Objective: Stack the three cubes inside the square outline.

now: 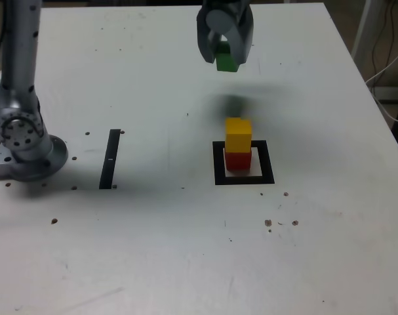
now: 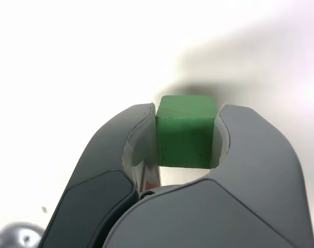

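A yellow cube [image 1: 238, 133] sits on top of a red cube [image 1: 237, 160], and that stack stands inside the black square outline [image 1: 219, 164] on the white table. My gripper [image 1: 226, 56] hangs in the air behind the stack, shut on the green cube [image 1: 225, 60], whose dark shadow falls on the table below. The wrist view shows the green cube [image 2: 186, 132] pinched between the two grey fingers [image 2: 120, 160], with my gripper [image 2: 185, 124] lifted off the surface.
A narrow black strip [image 1: 111, 158] lies on the table toward the exterior view's left. The arm's grey base [image 1: 21, 141] stands at the far left. Small dark specks dot the table. Cables hang past the table's right edge.
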Tool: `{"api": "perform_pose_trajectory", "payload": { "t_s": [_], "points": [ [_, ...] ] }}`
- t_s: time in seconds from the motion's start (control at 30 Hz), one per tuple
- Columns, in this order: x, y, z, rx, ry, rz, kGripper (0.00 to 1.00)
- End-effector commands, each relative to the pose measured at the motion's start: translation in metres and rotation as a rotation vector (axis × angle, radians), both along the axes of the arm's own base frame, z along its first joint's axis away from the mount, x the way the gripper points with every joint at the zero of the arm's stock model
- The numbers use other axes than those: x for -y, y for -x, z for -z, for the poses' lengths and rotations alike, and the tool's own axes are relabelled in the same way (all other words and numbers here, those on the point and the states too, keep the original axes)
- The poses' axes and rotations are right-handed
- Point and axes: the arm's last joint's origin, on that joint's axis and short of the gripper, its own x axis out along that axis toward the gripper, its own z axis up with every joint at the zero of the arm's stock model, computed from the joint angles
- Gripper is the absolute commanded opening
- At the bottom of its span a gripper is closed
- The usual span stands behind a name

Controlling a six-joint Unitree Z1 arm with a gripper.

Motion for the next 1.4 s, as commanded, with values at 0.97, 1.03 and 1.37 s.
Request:
{"api": "perform_pose_trajectory", "payload": {
  "t_s": [0.97,1.03,1.37],
  "points": [
    [0.14,0.0,-0.031,-0.014,0.108,-0.277,0.09],
    [0.144,0.0,-0.031,-0.013,0.106,-0.279,0.09],
    [0.157,-0.003,-0.022,-0.032,0.084,-0.288,0.09]
  ]
}}
